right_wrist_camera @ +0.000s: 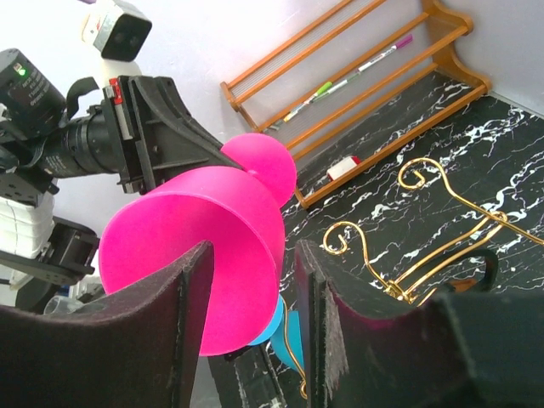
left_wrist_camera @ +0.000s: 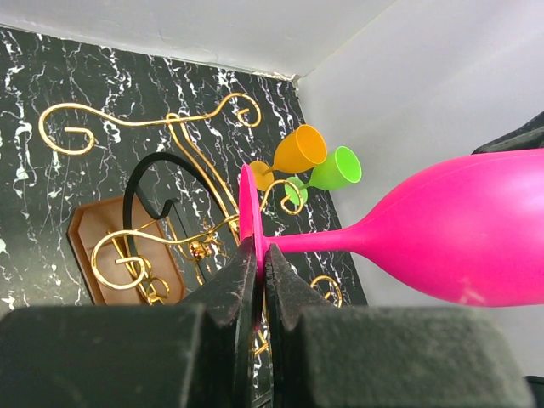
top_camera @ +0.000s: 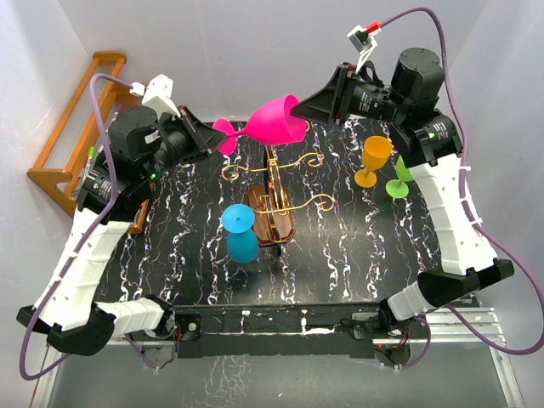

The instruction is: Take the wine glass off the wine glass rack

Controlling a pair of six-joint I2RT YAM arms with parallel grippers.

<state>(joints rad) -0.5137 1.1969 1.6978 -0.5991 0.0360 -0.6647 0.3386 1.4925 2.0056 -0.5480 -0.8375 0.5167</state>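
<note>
The pink glass (top_camera: 272, 121) lies level in the air above the far end of the rack (top_camera: 274, 208), clear of its gold wire arms. The left end effector (top_camera: 217, 134) is clamped on the edge of the glass's foot, while the right end effector (top_camera: 299, 106) has its fingers apart, astride the bowl's wall at the mouth. A blue glass (top_camera: 240, 231) hangs upside down from the rack's near left arm, with an orange glass (top_camera: 374, 159) and a green glass (top_camera: 398, 183) on the surface off to its right.

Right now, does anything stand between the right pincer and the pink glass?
Nothing visible. The right pincer is open around the rim of the pink glass; the left pincer is shut on its foot, clear of the rack.
</note>
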